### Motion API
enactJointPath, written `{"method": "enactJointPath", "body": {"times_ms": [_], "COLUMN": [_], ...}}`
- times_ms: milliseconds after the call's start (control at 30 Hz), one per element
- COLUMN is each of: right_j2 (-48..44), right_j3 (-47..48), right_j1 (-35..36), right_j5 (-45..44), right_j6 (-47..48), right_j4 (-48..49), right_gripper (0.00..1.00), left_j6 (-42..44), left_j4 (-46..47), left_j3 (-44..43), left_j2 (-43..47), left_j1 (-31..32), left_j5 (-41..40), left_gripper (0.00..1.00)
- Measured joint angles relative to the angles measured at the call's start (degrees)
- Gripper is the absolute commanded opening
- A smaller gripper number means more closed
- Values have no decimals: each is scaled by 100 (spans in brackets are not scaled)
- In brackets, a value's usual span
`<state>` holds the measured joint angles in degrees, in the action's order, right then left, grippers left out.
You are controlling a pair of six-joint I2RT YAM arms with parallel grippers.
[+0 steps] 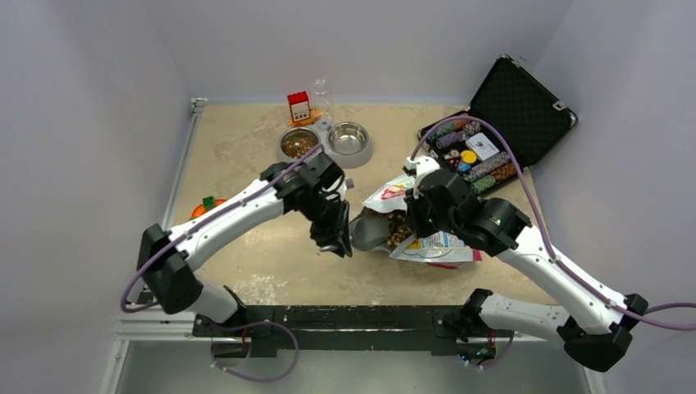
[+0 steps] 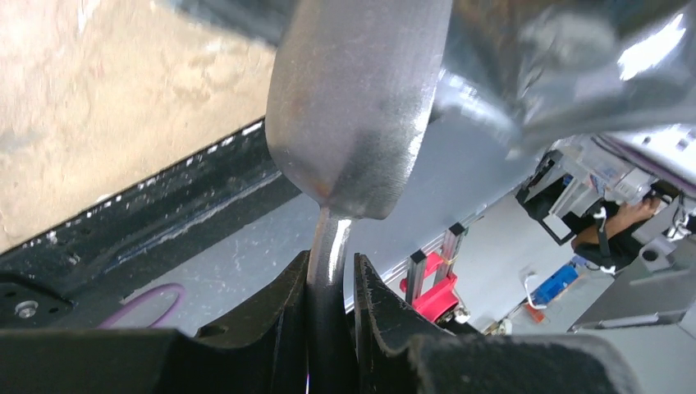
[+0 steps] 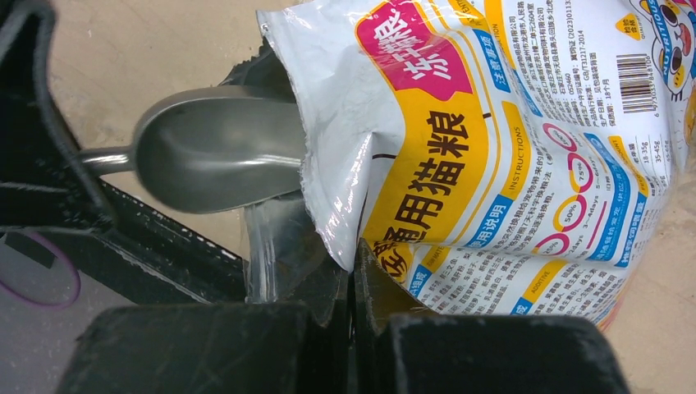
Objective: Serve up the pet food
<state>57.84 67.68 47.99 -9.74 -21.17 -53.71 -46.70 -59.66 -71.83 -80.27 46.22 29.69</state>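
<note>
Two grips set, scoop (image 2: 353, 107) in the bag (image 3: 460, 164) mouth

Left gripper (image 2: 331, 275) is clamped narrow on the scoop's thin metal handle; right gripper (image 3: 353, 279) is pinched fully closed on the bag's torn edge, holding the mouth up and open. The bag lies on its side on the table (image 1: 246, 164) between the two arms; its mouth faces left, toward the left gripper. Kibble (image 1: 400, 231) shows brown inside that mouth, just right of the scoop in the overhead view; I can't tell whether the scoop has any in it. Key relation: the scoop's long axis runs left to right, handle at the left gripper, nose into the bag; the food lies straight ahead along that axis. My guess is a short push deeper, then a lift out. The left bowl (image 1: 298, 144) already holds some kibble, the right bowl (image 1: 349, 138) looks bare; both sit at the far side, nearer the left arm. Bag print: large Chinese characters including 猫粮; "INSTRUCTIONS"; "50%", "75%"; a barcode.
</note>
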Motion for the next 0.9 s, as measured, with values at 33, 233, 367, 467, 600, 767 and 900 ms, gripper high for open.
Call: {"method": "enactJointPath", "body": {"times_ms": [33, 233, 367, 467, 600, 767, 900], "right_j2": [-13, -289, -490, -584, -643, -647, -647], "right_j3": [0, -81, -190, -282, -387, -411, -428], "right_j1": [0, 0, 28, 50, 72, 74, 72], "right_j5": [0, -37, -109, -101, -90, -63, 9], "right_j6": [2, 42, 90, 125, 136, 136, 131], "right_j4": [-2, -79, -94, -76, 15, 59, 55], "right_gripper": [0, 0, 0, 0, 0, 0, 0], "left_j6": [0, 2, -74, -323, -800, -1392, -1576], "left_j4": [-83, -304, -732, -944, -1019, -957, -820], "left_j3": [-260, -1464, -1523, -1523, -1644, -2588, -3226], "left_j2": [-258, -1440, -1670, -1659, -1742, -2785, -3716], "left_j1": [0, 9, 33, 42, 83, 332, 584], "left_j5": [-44, 109, 146, 85, -33, 133, 398], "left_gripper": [0, 0, 0, 0, 0, 0, 0]}}
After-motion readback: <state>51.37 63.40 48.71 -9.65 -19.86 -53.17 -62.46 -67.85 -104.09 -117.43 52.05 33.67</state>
